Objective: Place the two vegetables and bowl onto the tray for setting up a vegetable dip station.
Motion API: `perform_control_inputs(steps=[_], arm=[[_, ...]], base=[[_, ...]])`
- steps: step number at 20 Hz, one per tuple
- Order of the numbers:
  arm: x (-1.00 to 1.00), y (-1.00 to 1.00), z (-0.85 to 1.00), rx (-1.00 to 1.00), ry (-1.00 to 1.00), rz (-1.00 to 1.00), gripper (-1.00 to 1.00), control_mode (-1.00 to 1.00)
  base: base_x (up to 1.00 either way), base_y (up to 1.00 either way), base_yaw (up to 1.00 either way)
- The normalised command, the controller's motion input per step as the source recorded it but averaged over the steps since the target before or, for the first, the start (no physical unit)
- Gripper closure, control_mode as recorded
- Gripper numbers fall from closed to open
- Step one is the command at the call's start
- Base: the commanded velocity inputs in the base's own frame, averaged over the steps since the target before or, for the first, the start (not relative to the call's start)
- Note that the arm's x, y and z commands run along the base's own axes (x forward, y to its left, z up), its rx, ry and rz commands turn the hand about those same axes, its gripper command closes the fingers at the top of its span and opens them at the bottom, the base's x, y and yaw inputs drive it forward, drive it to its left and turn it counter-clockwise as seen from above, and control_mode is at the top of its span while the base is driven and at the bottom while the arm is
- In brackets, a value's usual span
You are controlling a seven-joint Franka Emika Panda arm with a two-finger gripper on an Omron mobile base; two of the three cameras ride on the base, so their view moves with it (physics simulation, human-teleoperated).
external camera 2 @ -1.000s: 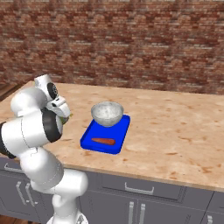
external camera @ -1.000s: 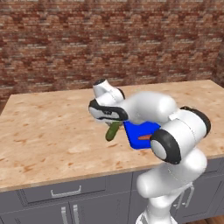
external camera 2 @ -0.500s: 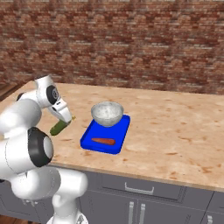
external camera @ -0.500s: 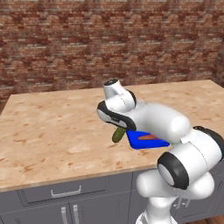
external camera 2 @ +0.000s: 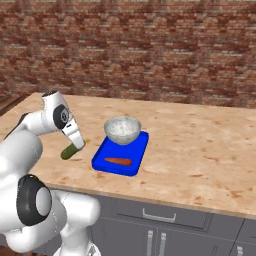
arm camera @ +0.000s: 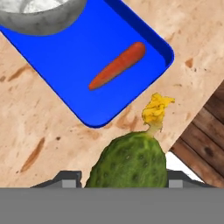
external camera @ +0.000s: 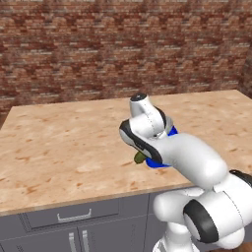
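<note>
- The gripper (arm camera: 114,183) is seen at the bottom of the hand view, its two dark finger tips (arm camera: 65,179) set on either side of the cucumber (arm camera: 129,162); the jaws are closed on this bumpy green piece.
- The cucumber is held above the counter (external camera 2: 200,150), clear of its surface, with a small yellow flower end (arm camera: 157,109) pointing away from the hand.
- In the right base view the cucumber (external camera 2: 71,150) is seen hanging tilted below the gripper (external camera 2: 75,145), just to the left of the tray (external camera 2: 102,159) and not over it.
- In the left base view only a small part of the cucumber (external camera: 140,157) is visible beneath the white arm, beside a sliver of the tray (external camera: 156,164).
- The tray (arm camera: 87,57), bright blue with rounded corners, is laid flat on the wood-patterned counter (arm camera: 35,131).
- The carrot (arm camera: 117,65) is laid on the tray floor near its front end; in the right base view the carrot (external camera 2: 118,161) lies lengthwise across the near half.
- The bowl (external camera 2: 122,130), grey-white and speckled, is placed upright on the far half of the tray; its rim (arm camera: 39,17) is seen at the top of the hand view.
- A brick wall (external camera 2: 150,45) is seen behind the counter, and grey cabinet fronts (external camera 2: 165,225) below it.
</note>
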Motion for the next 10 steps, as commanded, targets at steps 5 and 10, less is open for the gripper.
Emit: perform_control_inputs(steps=[5,10], arm=[[-0.05,-0.41,0.06,0.0,0.0,-0.1,1.0,-1.0],[-0.01,-0.42,0.06,0.01,0.0,-0.06,1.0,-1.0]], base=[[0.0,0.0,0.0],[0.0,0.0,0.0]])
